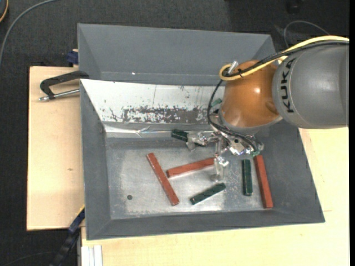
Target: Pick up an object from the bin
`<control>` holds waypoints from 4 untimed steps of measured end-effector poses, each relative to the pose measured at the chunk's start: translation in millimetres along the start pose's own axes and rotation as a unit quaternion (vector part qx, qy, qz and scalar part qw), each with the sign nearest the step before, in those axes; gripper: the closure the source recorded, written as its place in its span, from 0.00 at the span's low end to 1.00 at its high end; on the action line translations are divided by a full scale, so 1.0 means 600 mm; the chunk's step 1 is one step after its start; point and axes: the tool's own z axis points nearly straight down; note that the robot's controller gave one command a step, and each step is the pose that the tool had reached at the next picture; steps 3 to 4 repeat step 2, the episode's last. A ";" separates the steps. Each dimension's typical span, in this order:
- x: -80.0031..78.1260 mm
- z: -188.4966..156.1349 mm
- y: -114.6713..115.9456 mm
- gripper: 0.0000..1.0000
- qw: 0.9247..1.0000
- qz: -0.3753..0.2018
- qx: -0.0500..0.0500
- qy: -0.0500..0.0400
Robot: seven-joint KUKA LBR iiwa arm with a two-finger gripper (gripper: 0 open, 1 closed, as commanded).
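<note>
We find the gripper (221, 168) low inside the grey metal bin (94, 165), under the arm's orange cover (247, 101), at the right end of the middle red bar (186, 169), which lies almost level across the bin floor; contact between the two cannot be confirmed. Left of it we note the diagonal red bar (162, 179), and just in front of the gripper the tilted green bar (208, 193). To the right, the dark green strip (247, 177) and the right-hand red bar (264, 182) lie side by side along the right wall, and a small green piece (180, 134) lies at the back wall.
</note>
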 end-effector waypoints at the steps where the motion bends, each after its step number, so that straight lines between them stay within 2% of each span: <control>1: 0.000 0.001 0.002 1.00 1.000 0.000 -0.001 0.001; 2: 0.019 -0.297 0.051 1.00 0.999 -0.034 0.001 -0.003; 4: 0.019 -0.297 0.051 1.00 0.999 -0.034 0.001 -0.003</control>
